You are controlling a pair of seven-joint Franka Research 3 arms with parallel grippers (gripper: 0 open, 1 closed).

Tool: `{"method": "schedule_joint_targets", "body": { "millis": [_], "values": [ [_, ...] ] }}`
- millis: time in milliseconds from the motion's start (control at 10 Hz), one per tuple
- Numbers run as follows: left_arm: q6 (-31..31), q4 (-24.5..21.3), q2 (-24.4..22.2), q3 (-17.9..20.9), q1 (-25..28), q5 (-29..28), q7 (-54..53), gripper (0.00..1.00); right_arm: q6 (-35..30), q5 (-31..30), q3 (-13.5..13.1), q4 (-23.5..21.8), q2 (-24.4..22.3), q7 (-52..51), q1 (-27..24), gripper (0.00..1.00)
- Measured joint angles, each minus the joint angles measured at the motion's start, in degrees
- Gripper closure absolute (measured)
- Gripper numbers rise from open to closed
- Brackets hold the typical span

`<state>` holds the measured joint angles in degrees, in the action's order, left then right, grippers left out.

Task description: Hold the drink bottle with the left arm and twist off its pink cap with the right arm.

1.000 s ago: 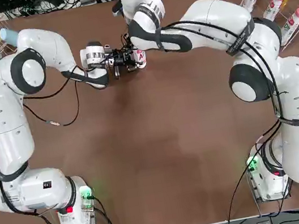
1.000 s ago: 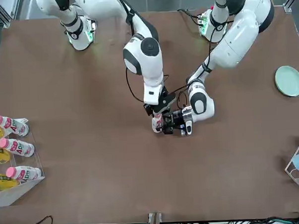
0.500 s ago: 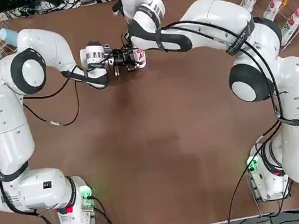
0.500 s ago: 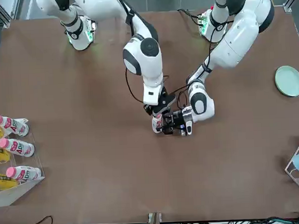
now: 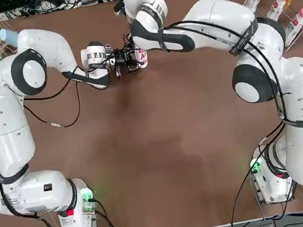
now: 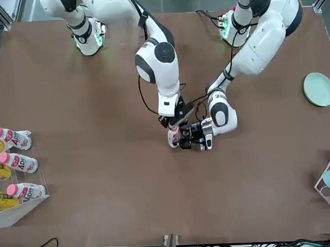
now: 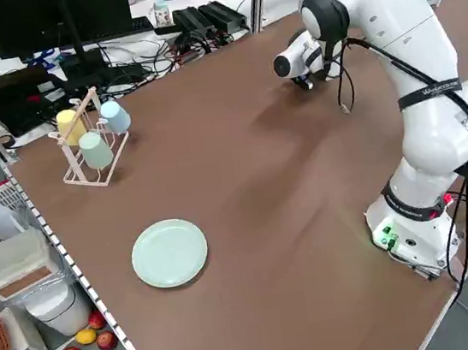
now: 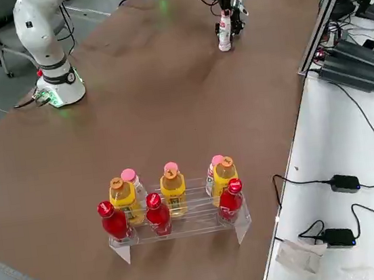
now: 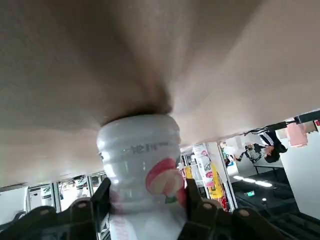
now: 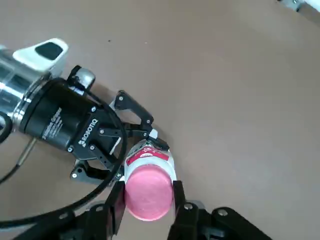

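"ROBOTIQ" on left gripper (image 10: 95, 135) body

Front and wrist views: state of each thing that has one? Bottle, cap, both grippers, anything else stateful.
drink bottle: upright on the table, gripped around its body.
pink cap: on the bottle, not off yet.
left gripper: shut on the drink bottle, reaching in level from the side.
right gripper: shut on the pink cap, coming from above.
rack bottles: standing capped in the clear rack.
green plate: flat on the table.
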<state>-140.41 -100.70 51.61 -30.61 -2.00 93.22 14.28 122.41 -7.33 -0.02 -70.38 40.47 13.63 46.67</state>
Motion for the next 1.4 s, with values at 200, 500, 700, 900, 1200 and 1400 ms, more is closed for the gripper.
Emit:
{"method": "schedule_joint_targets", "body": {
  "millis": [200, 500, 700, 900, 1200, 1400],
  "values": [
    [0.0, 0.26, 0.18, 0.0, -0.05, 0.0, -0.09, 0.38, 0.1, 0.0, 0.02, 0.0, 0.0, -7.49, -0.04, 0.57],
    [0.0, 0.46, 0.33, 0.0, -0.08, 0.0, -0.16, 0.38, 0.12, 0.0, 0.02, 0.0, 0.01, -13.73, -0.07, 0.57],
    [0.0, 0.47, 0.34, 0.01, -0.08, 0.0, -0.16, 0.38, 0.13, 0.0, 0.03, 0.0, 0.01, -16.04, -0.07, 0.57],
    [0.01, 0.47, 0.35, 0.01, -0.08, -0.01, -0.19, 0.38, 0.14, 0.0, 0.04, 0.0, 0.0, -19.0, -0.05, 0.57],
    [0.01, 0.52, 0.39, 0.02, -0.1, -0.01, -0.19, 0.38, 0.14, 0.01, 0.05, 0.02, 0.0, -24.77, -0.1, 0.57],
    [0.01, 0.59, 0.43, 0.02, -0.11, -0.01, -0.19, 0.38, 0.14, 0.01, 0.04, 0.02, 0.0, -25.77, -0.11, 0.57]
  ]
}}
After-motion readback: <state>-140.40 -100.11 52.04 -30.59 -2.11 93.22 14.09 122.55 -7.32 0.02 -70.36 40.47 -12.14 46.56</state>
